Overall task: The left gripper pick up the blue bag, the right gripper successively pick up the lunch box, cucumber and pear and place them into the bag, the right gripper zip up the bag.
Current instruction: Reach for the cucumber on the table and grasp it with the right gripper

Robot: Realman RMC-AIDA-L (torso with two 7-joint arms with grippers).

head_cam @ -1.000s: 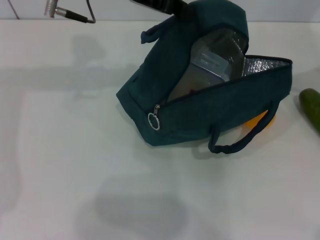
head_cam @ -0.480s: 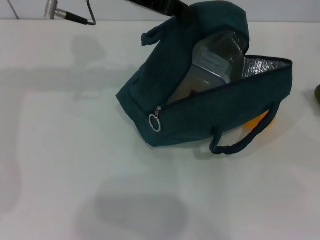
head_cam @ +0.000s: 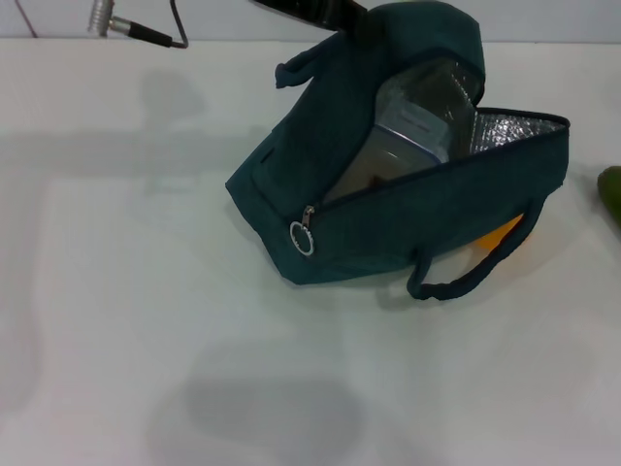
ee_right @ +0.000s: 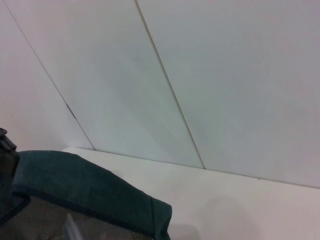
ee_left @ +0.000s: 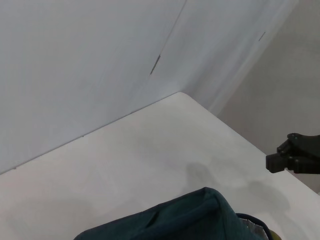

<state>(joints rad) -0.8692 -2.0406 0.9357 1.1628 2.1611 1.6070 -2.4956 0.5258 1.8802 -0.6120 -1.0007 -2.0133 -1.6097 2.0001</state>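
Observation:
The blue bag (head_cam: pixel 388 223) lies on its side on the white table, its mouth open and its silver lining showing. The clear grey lunch box (head_cam: pixel 408 126) sits inside it. My left gripper (head_cam: pixel 325 10) is at the top edge of the head view, shut on the bag's raised flap. Only the end of the green cucumber (head_cam: pixel 611 187) shows, at the right edge. A yellow-orange patch, seemingly the pear (head_cam: pixel 502 233), peeks from behind the bag's handle. My right gripper (ee_left: pixel 295 156) is a dark shape off to the bag's side. The ring zip pull (head_cam: pixel 302 238) hangs at the bag's near corner.
A metal plug with a black cable (head_cam: pixel 136 29) hangs from my left arm above the table's back left. The white table (head_cam: pixel 146 291) spreads out to the left of and in front of the bag. White walls stand close behind the table's far edge.
The cucumber has shifted toward the right edge; much less of it shows than a second ago. The bag and the left gripper have stayed put.

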